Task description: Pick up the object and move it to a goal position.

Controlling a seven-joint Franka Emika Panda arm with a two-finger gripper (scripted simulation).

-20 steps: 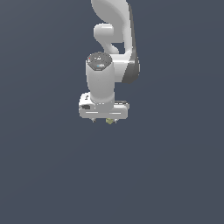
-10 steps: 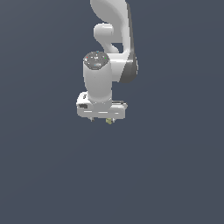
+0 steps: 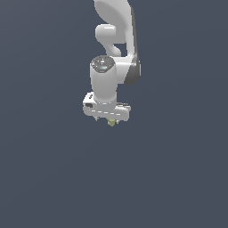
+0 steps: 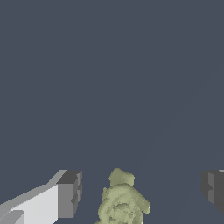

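Olive-green object (image 4: 121,202) sits between the gripper's (image 4: 142,192) spread fingers.

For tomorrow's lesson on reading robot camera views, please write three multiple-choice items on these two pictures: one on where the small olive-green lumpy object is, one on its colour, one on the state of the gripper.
1. Where is the small olive-green lumpy object?
A. Between the dark fingertip pads
B. Far off to the exterior view's right
C. On top of the arm's wrist

2. What colour is it?
A. Red
B. Olive-green
C. Blue

3. How does the white robot gripper stand?
A. Shut tight on the object
B. Open, a gap on each side of the object
C. Out of sight

Key: 1 A, as the wrist view shows it between the two pads, and the exterior view shows it just under the gripper. 2 B, as both views show a dull yellow-green. 3 B, as the wrist view shows grey background between each pad and the object.
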